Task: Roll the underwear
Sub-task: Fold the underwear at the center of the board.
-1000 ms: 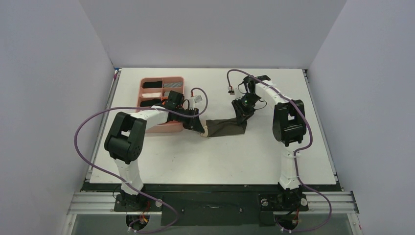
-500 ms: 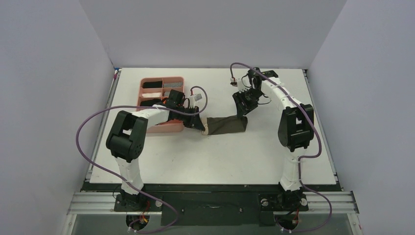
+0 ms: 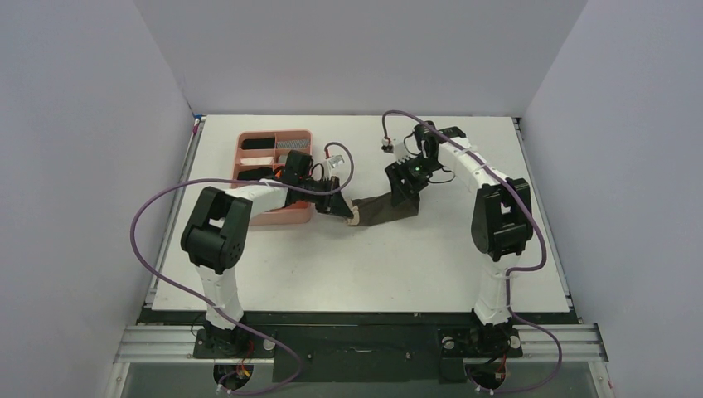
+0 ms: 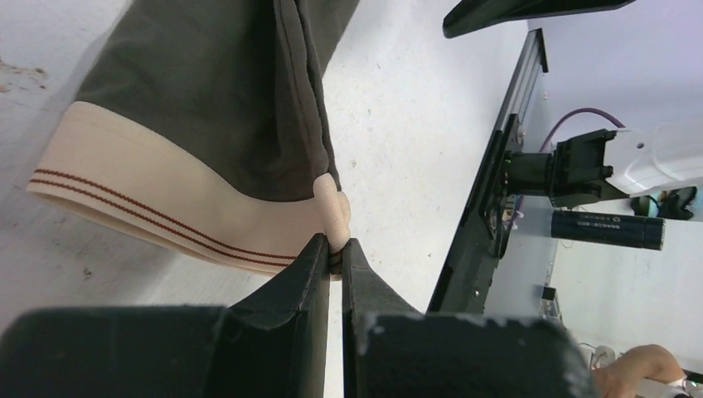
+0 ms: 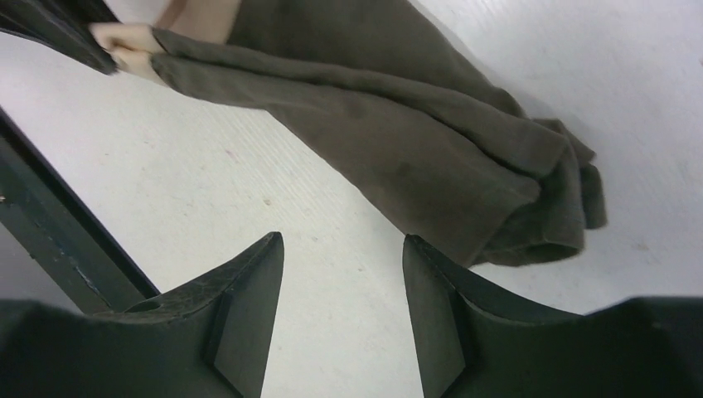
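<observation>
The left claw [image 4: 332,246] pinched the underwear [image 4: 207,75] by its waistband edge; the right claw [image 5: 341,245] gaped empty over open counter [image 5: 249,170], cloth just beyond

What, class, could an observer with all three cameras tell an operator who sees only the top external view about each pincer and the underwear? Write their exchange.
Operator: Is the left pincer really gripping the underwear?
Observer: Yes. The left wrist view shows it shut on a pinched fold of the beige waistband.
Operator: And the right pincer?
Observer: The right wrist view shows it open with nothing between its fingers, only bare table. The garment's bunched dark end lies just beyond them.
</observation>
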Action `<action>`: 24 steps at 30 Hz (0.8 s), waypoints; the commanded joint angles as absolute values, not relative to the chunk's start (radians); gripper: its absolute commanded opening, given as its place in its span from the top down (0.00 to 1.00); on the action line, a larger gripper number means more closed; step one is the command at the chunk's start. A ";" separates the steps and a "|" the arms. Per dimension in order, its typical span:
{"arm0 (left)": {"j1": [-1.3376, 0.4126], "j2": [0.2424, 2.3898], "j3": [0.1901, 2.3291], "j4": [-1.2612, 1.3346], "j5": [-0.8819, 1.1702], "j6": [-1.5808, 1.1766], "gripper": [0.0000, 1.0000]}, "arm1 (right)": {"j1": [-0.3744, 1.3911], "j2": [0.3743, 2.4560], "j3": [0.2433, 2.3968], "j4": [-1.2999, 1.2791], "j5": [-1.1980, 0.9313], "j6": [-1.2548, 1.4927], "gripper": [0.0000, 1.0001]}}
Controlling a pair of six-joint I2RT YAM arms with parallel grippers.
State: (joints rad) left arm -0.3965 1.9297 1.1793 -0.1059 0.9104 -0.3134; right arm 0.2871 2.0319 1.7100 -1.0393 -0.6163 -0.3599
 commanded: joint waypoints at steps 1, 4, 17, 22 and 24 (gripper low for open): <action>-0.401 1.880 1.141 0.065 1.011 -0.394 1.00 | 0.305 1.968 1.741 -0.991 -0.764 -0.365 0.48; -0.418 1.861 1.094 0.143 1.013 -0.492 1.00 | 0.303 1.983 1.745 -0.993 -0.820 -0.344 0.48; -0.497 1.891 0.871 0.963 0.993 -1.196 1.00 | 0.234 1.923 1.652 -1.016 -0.833 -0.382 0.48; -0.457 1.889 0.825 0.936 0.946 -1.199 1.00 | 0.230 1.916 1.637 -1.019 -0.822 -0.389 0.48; -0.449 1.880 0.822 0.867 0.936 -1.151 1.00 | 0.230 1.918 1.640 -1.019 -0.820 -0.390 0.48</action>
